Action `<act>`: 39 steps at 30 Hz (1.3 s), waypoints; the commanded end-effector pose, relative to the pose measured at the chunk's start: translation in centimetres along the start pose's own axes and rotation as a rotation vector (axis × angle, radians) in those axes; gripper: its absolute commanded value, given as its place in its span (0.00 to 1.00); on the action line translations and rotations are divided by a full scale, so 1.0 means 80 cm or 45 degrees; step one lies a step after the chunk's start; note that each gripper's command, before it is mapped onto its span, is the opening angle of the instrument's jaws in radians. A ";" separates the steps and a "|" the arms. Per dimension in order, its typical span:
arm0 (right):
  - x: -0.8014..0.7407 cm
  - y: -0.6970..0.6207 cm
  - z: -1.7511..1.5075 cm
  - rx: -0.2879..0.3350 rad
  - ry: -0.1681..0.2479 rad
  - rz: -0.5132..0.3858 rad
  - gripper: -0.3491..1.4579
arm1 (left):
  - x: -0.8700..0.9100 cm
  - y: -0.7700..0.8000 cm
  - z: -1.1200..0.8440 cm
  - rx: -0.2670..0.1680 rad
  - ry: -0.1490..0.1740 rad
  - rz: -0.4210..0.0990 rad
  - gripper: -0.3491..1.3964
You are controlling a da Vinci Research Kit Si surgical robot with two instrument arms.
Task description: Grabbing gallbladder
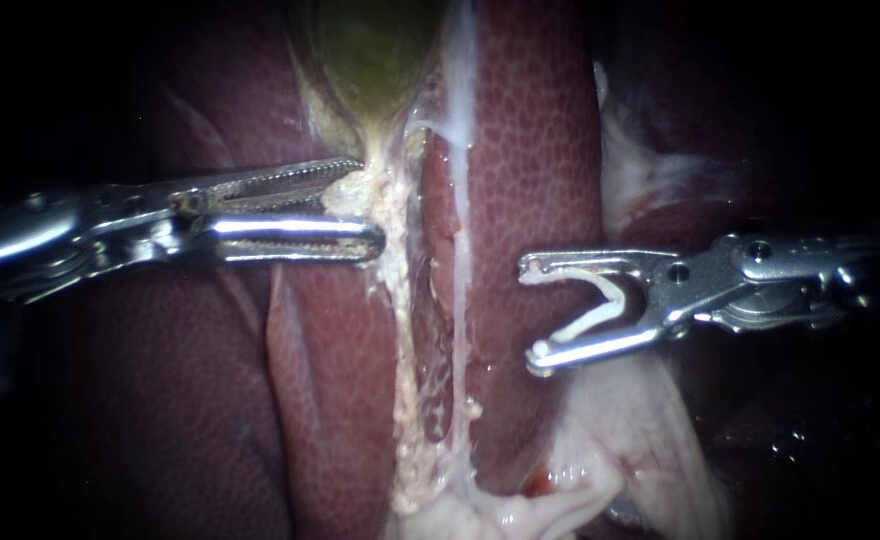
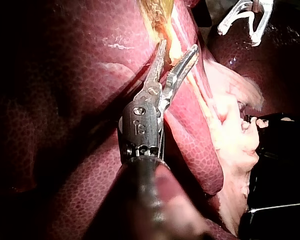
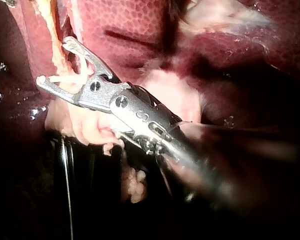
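Our left instrument [image 1: 370, 200] comes in level. Its hand is partly open, with the tips on either side of the pale tissue [image 1: 392, 215] that hangs from the gallbladder [image 1: 375, 50]. The greenish gallbladder lies just above that hand, between folds of liver [image 1: 530, 130]. Our right instrument [image 1: 530, 315] is well apart over the liver, its hand spread wide and holding a white clip [image 1: 590, 320] by both legs.

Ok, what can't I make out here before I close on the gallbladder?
Gallbladder: endoscope view, only its tapering end shows; the frame edge cuts the rest.
Right instrument and its clip: left wrist view, shaft cut off by the edge.
Left instrument: left wrist view, shaft blurred near the camera.
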 end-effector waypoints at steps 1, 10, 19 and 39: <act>0.0000 0.0000 0.0000 0.000 0.000 0.000 0.52 | 0.0000 0.0000 0.0000 -0.002 0.000 -0.001 0.38; 0.0000 0.0000 0.0000 0.000 0.000 0.000 0.52 | 0.0001 0.0002 -0.0006 -0.003 0.045 -0.009 0.00; 0.0000 0.0000 0.0000 0.000 0.000 0.000 0.52 | 0.0001 0.0002 -0.0012 -0.002 0.068 -0.009 0.00; -0.0001 0.0001 -0.0001 0.000 0.000 0.000 0.52 | -0.0057 0.0020 -0.0071 -0.025 0.053 -0.042 0.00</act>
